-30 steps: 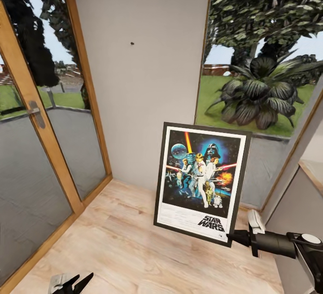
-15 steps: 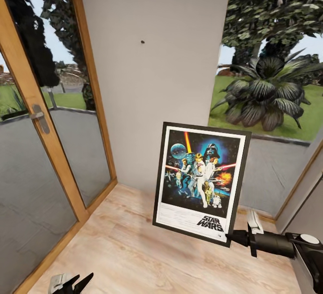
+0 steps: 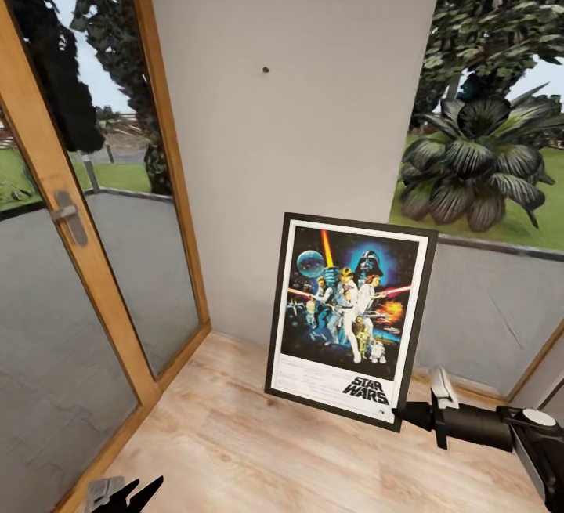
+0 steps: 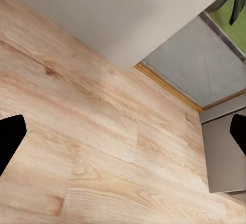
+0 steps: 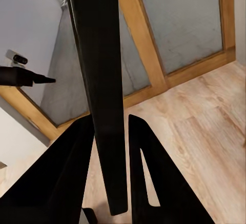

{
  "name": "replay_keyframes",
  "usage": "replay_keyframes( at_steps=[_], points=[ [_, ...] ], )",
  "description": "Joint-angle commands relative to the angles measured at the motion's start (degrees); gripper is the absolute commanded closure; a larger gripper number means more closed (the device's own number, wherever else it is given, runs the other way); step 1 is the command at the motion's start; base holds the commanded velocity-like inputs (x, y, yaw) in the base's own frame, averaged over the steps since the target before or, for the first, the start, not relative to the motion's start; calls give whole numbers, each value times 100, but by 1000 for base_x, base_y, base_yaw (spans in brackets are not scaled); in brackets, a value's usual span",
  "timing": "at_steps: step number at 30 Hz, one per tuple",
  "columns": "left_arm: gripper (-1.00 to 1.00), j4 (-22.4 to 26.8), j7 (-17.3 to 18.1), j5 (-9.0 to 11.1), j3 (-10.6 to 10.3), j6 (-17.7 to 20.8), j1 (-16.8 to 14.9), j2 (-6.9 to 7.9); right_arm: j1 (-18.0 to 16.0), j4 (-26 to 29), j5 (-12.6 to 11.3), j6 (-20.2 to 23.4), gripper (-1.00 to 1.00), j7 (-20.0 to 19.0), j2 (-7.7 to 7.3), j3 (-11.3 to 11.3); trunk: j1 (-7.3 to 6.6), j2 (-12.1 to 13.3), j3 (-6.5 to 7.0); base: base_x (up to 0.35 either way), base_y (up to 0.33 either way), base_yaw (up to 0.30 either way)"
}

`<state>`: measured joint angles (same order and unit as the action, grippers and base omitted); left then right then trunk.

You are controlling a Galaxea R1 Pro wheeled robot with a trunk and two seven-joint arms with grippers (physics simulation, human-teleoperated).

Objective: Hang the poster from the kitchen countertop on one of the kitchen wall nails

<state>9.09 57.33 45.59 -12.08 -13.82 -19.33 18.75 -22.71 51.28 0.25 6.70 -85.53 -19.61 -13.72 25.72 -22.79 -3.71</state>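
Observation:
The Star Wars poster (image 3: 348, 317) stands upright and slightly tilted above the floor, with my right gripper (image 3: 406, 414) shut on its lower right corner. In the right wrist view its black frame edge (image 5: 100, 80) runs between the two dark fingers (image 5: 146, 172). A tiny dark wall nail (image 3: 265, 70) sticks out of the pale grey wall (image 3: 313, 129), high above the poster and a little to its left. At the picture's bottom left, my left gripper (image 3: 125, 492) hangs low over the floor; its fingertips (image 4: 10, 139) are spread wide with nothing between them. The kitchen countertop is out of view.
A wood-framed glass door (image 3: 94, 278) with a metal handle (image 3: 69, 214) stands to the left of the wall. A large window (image 3: 486, 184) with plants outside is to the right. Light wooden floor (image 3: 227, 442) lies below.
The whole view has shifted, so wall and nail now sit further right in the picture: the camera moved. The poster stays in my right gripper, unchanged relative to me.

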Motion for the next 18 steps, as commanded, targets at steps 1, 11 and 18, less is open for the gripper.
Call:
replay_keyframes(
  at_steps=[1,11,18],
  points=[
    [-100,-1,6,39,-48,-33,-7,3,-5,5,2,69,100,-31,5,-8,6,-13,-13,273,246,0],
    [-100,1,6,37,-55,-26,-6,-2,-5,5,2,68,100,-33,9,-8,6,-13,-13,271,250,0],
    [-100,2,-1,37,-57,-24,-5,-10,-5,3,-5,68,100,-31,10,-8,6,-13,-13,257,241,0]
  ],
)
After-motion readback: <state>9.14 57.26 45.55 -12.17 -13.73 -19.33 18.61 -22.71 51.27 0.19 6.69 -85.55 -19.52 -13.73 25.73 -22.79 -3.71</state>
